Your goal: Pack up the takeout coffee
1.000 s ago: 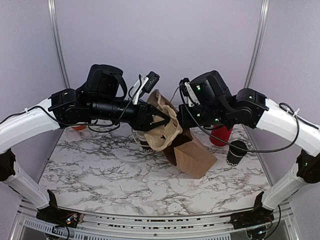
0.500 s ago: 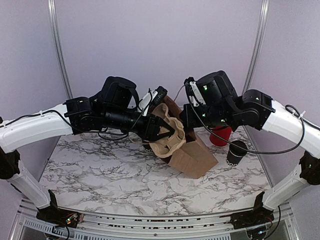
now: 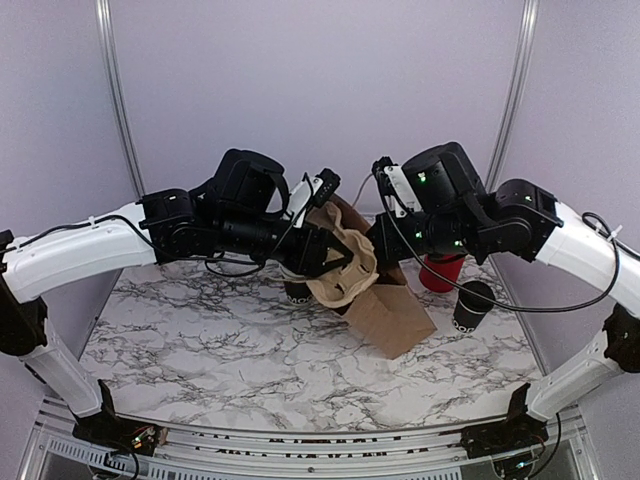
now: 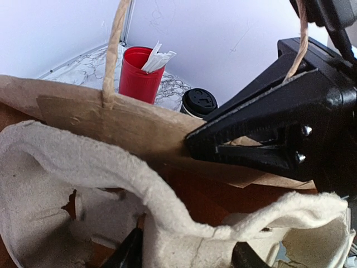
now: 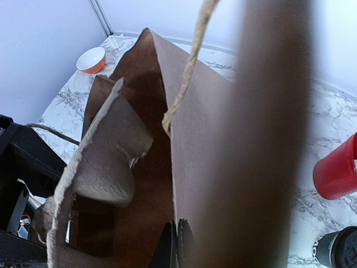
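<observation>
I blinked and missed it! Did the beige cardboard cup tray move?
Yes. The beige cardboard cup tray shifted right, closer to the red cylindrical cup, which stayed put.

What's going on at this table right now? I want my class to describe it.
Two robot arms are packing a takeout order. The right gripper is pinched shut on the rim of a brown paper bag, holding it open and tilted. The left gripper grips a pulp cup carrier and holds it at the bag's mouth, partly inside. The lidded takeout coffee stands untouched on the marble table, beside a red cup.
</observation>
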